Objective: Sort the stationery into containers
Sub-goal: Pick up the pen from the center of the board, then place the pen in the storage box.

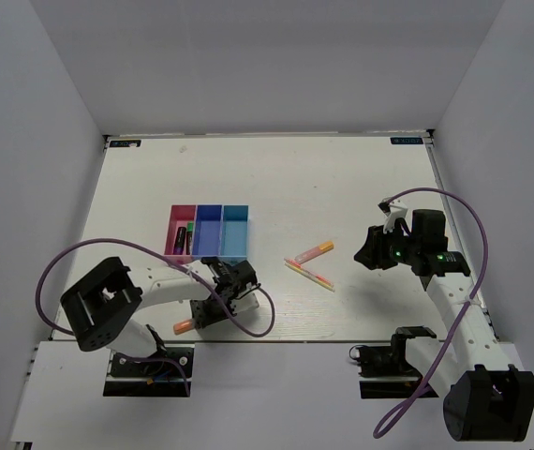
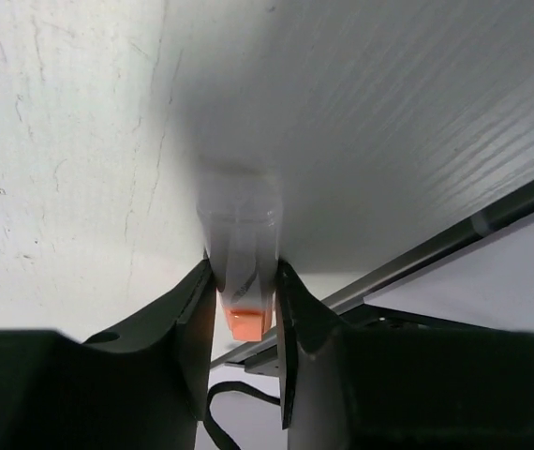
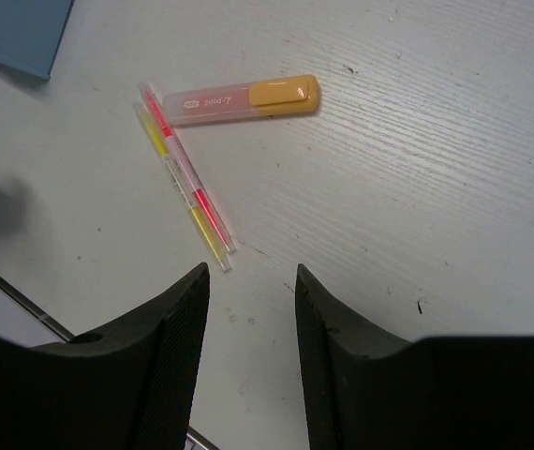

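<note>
My left gripper [image 1: 195, 317] is shut on an orange-capped highlighter [image 2: 241, 281]; its orange end [image 1: 182, 326] sticks out near the table's front edge. The three joined bins, pink-red [image 1: 181, 232], dark blue [image 1: 208, 231] and light blue [image 1: 235, 232], stand behind it. The pink-red bin holds a black marker with a green cap [image 1: 182, 237]. Another orange-pink highlighter [image 1: 310, 252] and two thin pens, one yellow and one pink, lie mid-table; all show in the right wrist view, the highlighter [image 3: 241, 100] and the pens [image 3: 185, 180]. My right gripper [image 1: 368, 251] is open and empty, hovering right of them.
A purple cable [image 1: 248, 323] loops from the left arm across the table's front edge. A corner of the light blue bin [image 3: 14, 33] shows at the upper left of the right wrist view. Grey walls enclose the table on three sides.
</note>
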### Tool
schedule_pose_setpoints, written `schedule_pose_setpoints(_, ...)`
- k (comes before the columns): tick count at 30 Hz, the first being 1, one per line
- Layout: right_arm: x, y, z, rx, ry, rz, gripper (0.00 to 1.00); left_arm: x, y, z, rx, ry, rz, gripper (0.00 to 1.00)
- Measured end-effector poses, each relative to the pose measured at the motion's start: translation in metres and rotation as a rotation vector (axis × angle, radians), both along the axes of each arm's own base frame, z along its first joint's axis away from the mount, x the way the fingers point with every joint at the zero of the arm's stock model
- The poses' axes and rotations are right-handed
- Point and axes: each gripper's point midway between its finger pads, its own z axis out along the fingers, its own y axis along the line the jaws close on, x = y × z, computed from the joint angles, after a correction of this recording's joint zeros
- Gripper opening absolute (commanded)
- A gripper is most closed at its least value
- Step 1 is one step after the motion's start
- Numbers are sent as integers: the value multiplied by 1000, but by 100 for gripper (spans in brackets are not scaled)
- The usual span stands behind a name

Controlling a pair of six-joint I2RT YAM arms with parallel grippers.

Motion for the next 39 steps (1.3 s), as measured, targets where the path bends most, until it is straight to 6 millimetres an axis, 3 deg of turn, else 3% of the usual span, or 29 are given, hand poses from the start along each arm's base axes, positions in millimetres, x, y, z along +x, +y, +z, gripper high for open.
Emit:
schedule_pose_setpoints(6,0,0,1,0,-2,0,47,4,0,3,19,-32,16,0)
schedule_pose_setpoints(9,0,0,1,3,-4,0,58,21,-23,19,-79,-118,50,0)
schedule_pose_setpoints(11,-1,1,1,2,-5,3,56,46,-53,51,-228,-233,94,0)
schedule_pose_setpoints(12,-1,0,1,2,-6,3,49,62,-69,74,-317,-298,129,0)
schedule_pose_setpoints(13,0,0,2,0,-9,5,26,77,-79,94,-391,-357,169,0)
schedule_pose_setpoints(15,-1,0,2,-3,-16,10,3,114,-89,138,-521,-488,278,0)
schedule_pose_setpoints(18,-2,1,3,0,-14,8,0,159,-79,177,-589,-636,458,3)
schedule_pose_setpoints(20,-2,0,3,0,-13,7,4,187,-66,188,-577,-708,574,8)
schedule_pose_setpoints(22,-2,0,3,1,-13,6,7,208,-57,186,-541,-748,652,13)
schedule_pose_setpoints(26,-2,0,3,2,-12,5,14,236,-48,157,-449,-750,730,17)
schedule_pose_setpoints(27,-2,0,3,1,-12,5,20,240,-46,151,-432,-743,744,26)
schedule_pose_setpoints(29,-2,0,3,2,-11,5,30,249,-42,139,-401,-729,770,29)
schedule_pose_setpoints(30,-2,0,3,1,-12,4,46,253,-40,135,-391,-726,782,31)
schedule_pose_setpoints(31,-2,0,3,3,-9,2,54,255,-38,132,-387,-726,793,42)
schedule_pose_setpoints(33,-2,0,3,-1,-13,4,68,259,-33,129,-380,-728,817,49)
schedule_pose_setpoints(39,-2,0,2,-5,-14,16,73,264,-26,130,-396,-741,865,54)
